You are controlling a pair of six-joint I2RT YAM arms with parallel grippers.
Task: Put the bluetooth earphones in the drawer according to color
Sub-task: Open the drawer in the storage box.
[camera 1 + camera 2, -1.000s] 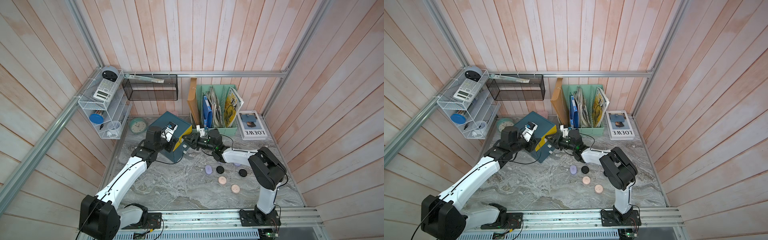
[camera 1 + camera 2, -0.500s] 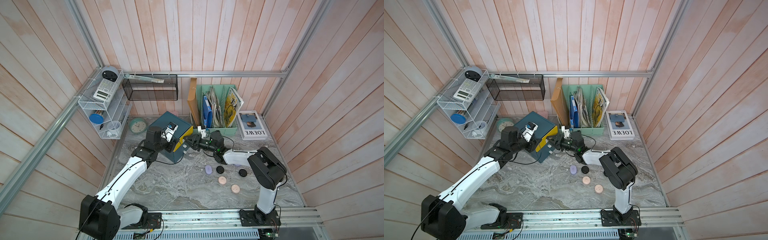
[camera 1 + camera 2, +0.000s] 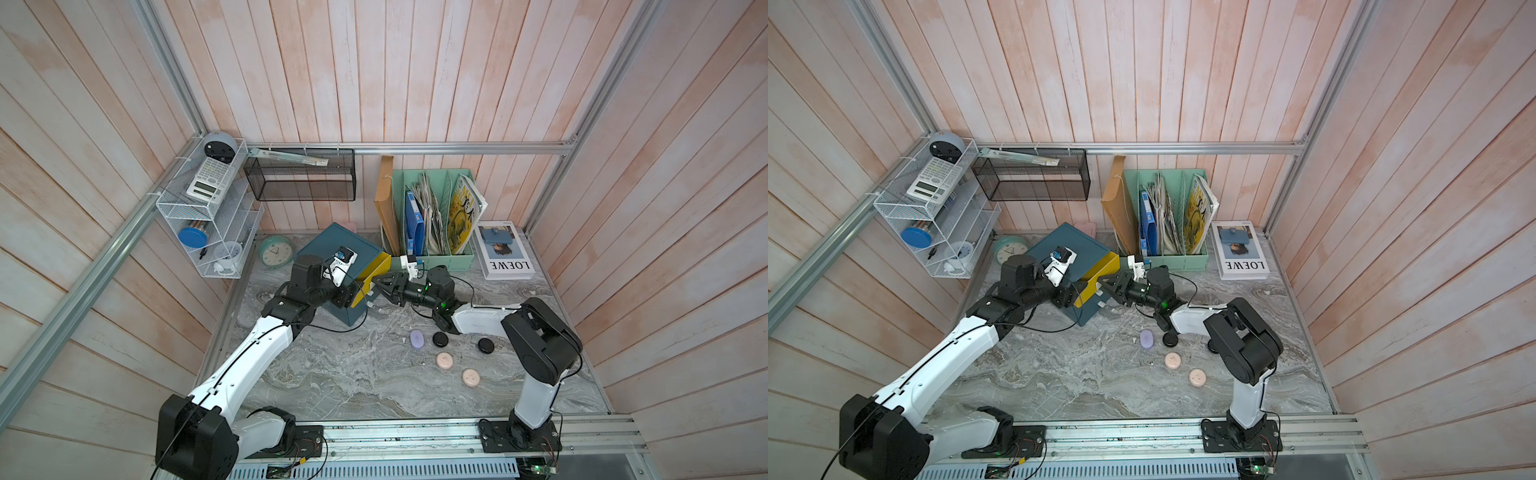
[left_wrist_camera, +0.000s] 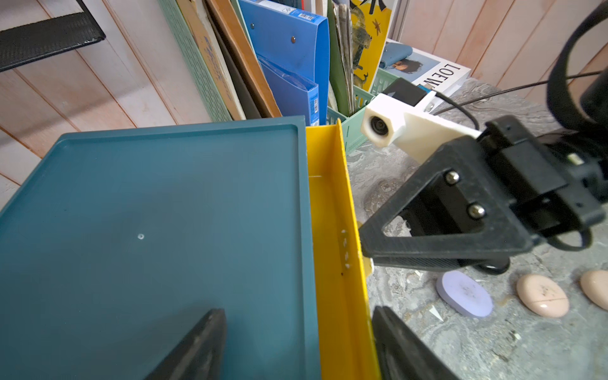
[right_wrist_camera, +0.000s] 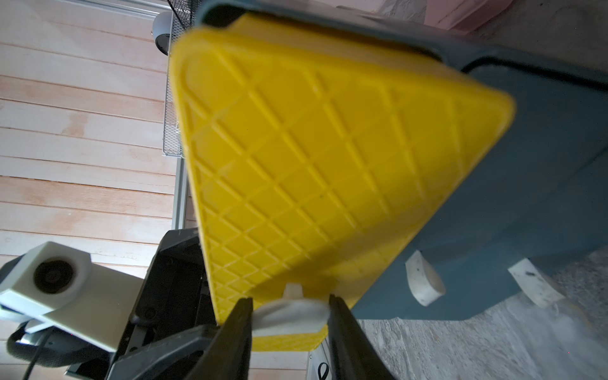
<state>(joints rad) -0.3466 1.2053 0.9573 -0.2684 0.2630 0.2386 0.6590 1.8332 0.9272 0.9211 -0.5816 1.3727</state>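
Grey marbled counter (image 3: 332,374), pink plank walls (image 3: 415,83). Teal drawer chest (image 3: 332,249) at back, yellow drawer (image 3: 374,266) part out; your right jaws pinch its white tab handle (image 5: 289,312). Left jaws wide over chest top. On counter: lilac case (image 3: 417,338), black case (image 3: 439,339), second black case (image 3: 485,345), pink case (image 3: 444,360), second pink case (image 3: 471,377).

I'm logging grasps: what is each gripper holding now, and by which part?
The right gripper pinches the yellow drawer by its white tab handle. The left gripper stands open, holding nothing.
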